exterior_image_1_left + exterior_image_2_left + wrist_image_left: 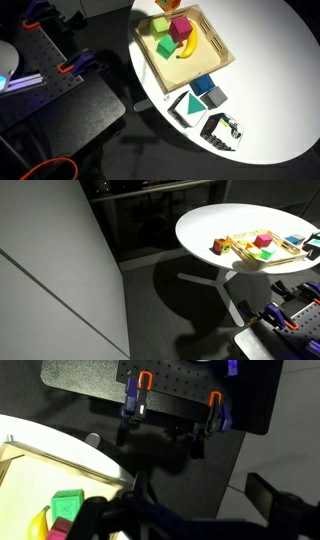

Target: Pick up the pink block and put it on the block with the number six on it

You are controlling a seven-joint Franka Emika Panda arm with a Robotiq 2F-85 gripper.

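The pink block lies in the wooden tray on the white round table, beside two green cubes and a yellow banana. It shows small in an exterior view and at the lower left of the wrist view, below a green cube. I cannot read a number six on any block; a black-and-white patterned block sits near the table's edge. My gripper is open and empty, off the table's edge above the dark floor. It is apart from the tray.
An orange-red block sits at one end of the tray. Blue, teal and grey blocks lie on the table beside the tray. A black perforated board with orange clamps stands next to the table.
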